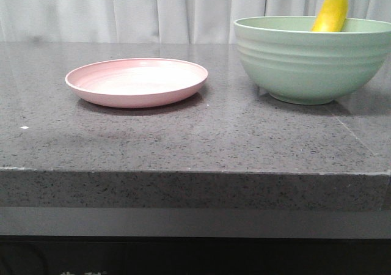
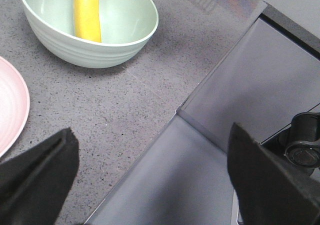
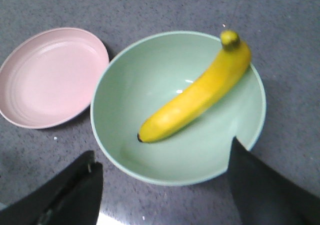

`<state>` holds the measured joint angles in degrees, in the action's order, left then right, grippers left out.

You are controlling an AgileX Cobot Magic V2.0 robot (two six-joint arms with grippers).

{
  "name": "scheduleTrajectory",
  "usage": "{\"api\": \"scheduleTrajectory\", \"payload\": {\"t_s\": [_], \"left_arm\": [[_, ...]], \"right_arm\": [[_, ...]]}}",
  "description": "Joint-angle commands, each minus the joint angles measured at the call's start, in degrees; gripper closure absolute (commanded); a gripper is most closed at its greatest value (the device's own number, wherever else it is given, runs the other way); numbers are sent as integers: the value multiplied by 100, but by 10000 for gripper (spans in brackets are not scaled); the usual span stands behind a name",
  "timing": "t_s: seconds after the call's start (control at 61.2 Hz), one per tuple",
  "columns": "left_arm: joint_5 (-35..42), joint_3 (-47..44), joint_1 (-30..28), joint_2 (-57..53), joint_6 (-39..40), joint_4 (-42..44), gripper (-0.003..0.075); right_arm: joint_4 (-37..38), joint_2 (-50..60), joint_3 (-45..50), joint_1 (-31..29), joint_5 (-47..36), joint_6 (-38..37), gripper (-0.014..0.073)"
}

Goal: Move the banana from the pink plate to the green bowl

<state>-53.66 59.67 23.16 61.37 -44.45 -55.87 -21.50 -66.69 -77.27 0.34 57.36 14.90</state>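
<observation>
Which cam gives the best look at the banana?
Right wrist view: the whole banana shows, lying in the green bowl, stem end on the rim. The left wrist view shows only its middle stretch; the front view shows just the end poking above the rim.

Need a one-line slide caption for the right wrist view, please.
Banana resting inside the green bowl, stem over the rim; pink plate empty beside it; open right gripper above.

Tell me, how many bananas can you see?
1. The banana lies in the green bowl, its stem end leaning over the rim. The pink plate is empty. None seems hidden.
</observation>
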Motion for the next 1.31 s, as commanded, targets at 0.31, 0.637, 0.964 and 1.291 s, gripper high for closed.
{"api": "scheduleTrajectory", "payload": {"t_s": [0.31,0.637,0.964,1.291], "left_arm": [[142,174,-14,-105,12,-324,122],[142,174,-14,-105,12,-324,122],[199,174,-14,-105,12,-324,229],[234,174,-14,-105,12,-239,666]], "right_arm": [[1155,2134,1430,204,70,-1052,55],[628,3477,2557,204,-12,-1059,55],[643,3803,2696,204,27,-1059,218],[643,3803,2696,204,66,-1059,635]]}}
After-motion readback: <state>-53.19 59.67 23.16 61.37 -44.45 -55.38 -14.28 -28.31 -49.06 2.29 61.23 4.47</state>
